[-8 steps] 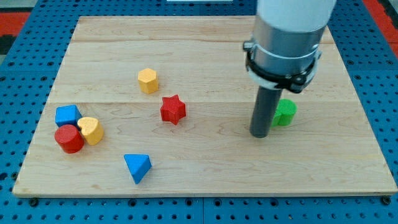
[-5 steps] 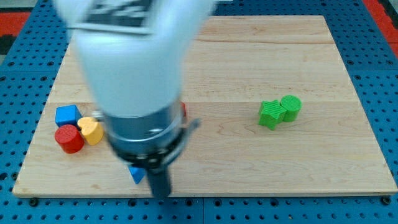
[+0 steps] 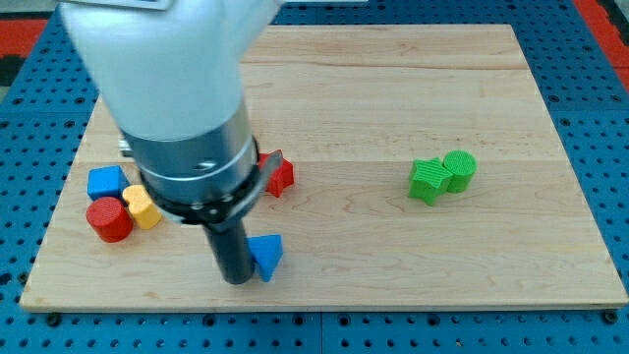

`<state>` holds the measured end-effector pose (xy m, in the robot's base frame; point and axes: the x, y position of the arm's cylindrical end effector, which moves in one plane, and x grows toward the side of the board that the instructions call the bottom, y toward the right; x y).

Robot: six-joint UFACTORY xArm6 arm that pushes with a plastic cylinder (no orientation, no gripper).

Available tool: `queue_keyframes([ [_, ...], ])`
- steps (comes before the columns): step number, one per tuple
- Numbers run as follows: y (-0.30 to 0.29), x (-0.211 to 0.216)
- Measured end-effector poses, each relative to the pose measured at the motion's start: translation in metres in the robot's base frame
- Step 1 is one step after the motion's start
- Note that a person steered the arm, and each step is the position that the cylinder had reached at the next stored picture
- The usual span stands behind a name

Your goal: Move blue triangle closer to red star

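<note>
My tip (image 3: 235, 279) touches the blue triangle (image 3: 265, 255) on its left side, near the board's bottom edge. The rod carries no gripper. The red star (image 3: 280, 175), half hidden by the arm, lies above; the gap remains to be closed.

Blue triangle (image 3: 265, 255); red star (image 3: 280, 175); two green blocks (image 3: 441, 177); blue cube (image 3: 105, 183); red cylinder (image 3: 108, 219); yellow block (image 3: 141, 207); pale wood-grain board (image 3: 393, 246); dark rod, my tip (image 3: 236, 281).

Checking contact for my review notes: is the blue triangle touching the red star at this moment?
No: the blue triangle sits apart from the red star, with bare wood between them, and my tip is at the triangle's left side.
</note>
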<state>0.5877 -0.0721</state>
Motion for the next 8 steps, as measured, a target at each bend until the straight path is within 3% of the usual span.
queue_keyframes([
  [2,0.045,-0.011],
  [3,0.054,-0.054],
  [5,0.118,-0.065],
  [6,0.118,-0.106],
  [8,0.103,-0.064],
])
